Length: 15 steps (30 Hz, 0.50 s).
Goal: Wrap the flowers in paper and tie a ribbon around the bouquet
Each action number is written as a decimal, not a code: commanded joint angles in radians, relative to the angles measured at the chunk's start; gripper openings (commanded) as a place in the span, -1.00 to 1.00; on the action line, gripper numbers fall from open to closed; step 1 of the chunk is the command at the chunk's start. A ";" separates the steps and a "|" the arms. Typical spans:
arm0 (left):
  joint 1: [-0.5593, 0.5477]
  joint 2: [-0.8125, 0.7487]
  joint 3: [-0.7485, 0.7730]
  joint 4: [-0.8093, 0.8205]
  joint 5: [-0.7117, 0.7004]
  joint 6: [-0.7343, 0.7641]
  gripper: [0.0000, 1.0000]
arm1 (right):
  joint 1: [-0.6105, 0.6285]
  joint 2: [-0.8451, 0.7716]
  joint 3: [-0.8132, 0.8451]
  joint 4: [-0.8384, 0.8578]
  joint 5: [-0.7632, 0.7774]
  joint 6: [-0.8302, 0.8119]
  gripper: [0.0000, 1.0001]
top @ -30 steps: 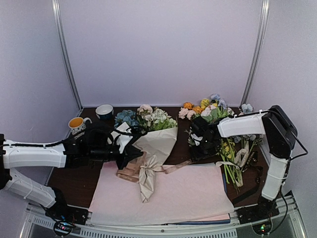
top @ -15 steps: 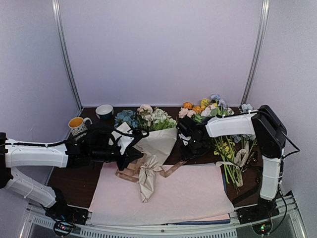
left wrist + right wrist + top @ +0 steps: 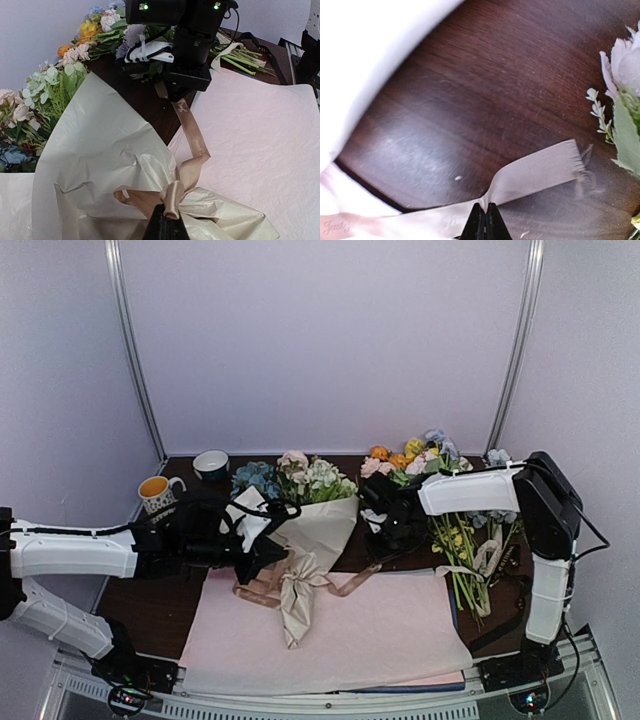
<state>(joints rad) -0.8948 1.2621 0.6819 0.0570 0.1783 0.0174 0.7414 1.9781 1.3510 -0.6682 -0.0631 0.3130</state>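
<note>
Ribbon (image 3: 192, 131) runs from the knot at the waist of the bouquet (image 3: 312, 540), which lies across the pink sheet (image 3: 390, 630) and the counter (image 3: 485, 75), to the right hand (image 3: 485, 220). That hand's fingers are pressed together on the tail, short of its frayed end. So small a bite may slip free under a hard pull, or the pull could drag the light cone sideways. The left hand (image 3: 163, 226) pinches the knot loop, its arm stretched low from the left. The right arm reaches inward, wrist bent down.
</note>
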 commanded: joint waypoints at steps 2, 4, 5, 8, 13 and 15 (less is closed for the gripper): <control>0.002 -0.030 -0.007 0.055 -0.003 0.005 -1.00 | 0.008 -0.194 0.030 0.053 -0.164 -0.051 -1.00; 0.002 -0.039 -0.019 0.082 0.009 0.003 -1.00 | 0.019 -0.258 0.051 0.149 -0.270 -0.058 -1.00; 0.001 -0.043 -0.025 0.093 0.011 0.001 -1.00 | 0.035 -0.280 0.068 0.191 -0.324 -0.055 -1.00; -0.001 -0.055 -0.041 0.122 0.025 -0.007 -1.00 | 0.095 -0.272 0.176 0.273 -0.419 -0.034 -1.00; -0.021 -0.105 -0.110 0.215 0.029 -0.034 -1.00 | 0.204 -0.059 0.484 0.314 -0.479 0.045 -1.00; -0.029 -0.129 -0.148 0.259 0.021 -0.055 -1.00 | 0.233 0.064 0.634 0.296 -0.479 0.080 -1.00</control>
<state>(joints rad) -0.9062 1.1843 0.5941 0.1730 0.1902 0.0029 0.9218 1.8439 1.8050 -0.3969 -0.4713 0.3180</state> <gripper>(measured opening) 0.012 0.004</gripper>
